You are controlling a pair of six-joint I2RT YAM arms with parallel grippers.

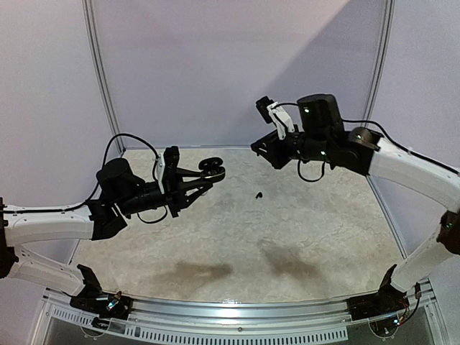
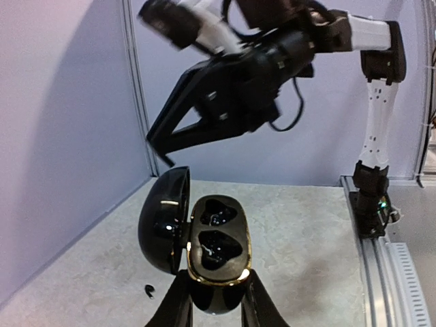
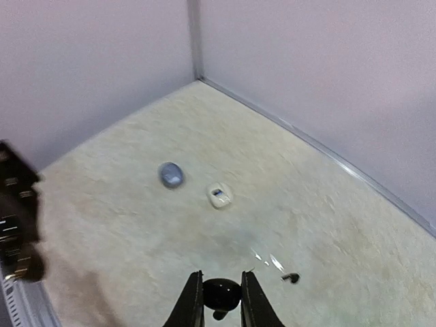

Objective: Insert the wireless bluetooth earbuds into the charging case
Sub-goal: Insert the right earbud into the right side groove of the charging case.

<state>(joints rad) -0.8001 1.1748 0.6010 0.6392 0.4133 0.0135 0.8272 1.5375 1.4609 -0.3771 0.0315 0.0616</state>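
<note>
My left gripper is shut on the base of a black charging case with a gold rim and holds it above the table. The lid is open to the left and both sockets are empty. The top view shows the case in the left gripper. My right gripper is shut on a black earbud and hangs high over the table. A second black earbud lies on the table, also in the top view and the left wrist view. Two tiny pale pieces lie beside it.
A blue-grey pebble-like case and a white case lie on the table towards the far corner. The right arm hangs above and beyond the held case. Lilac walls enclose the table at the back and sides.
</note>
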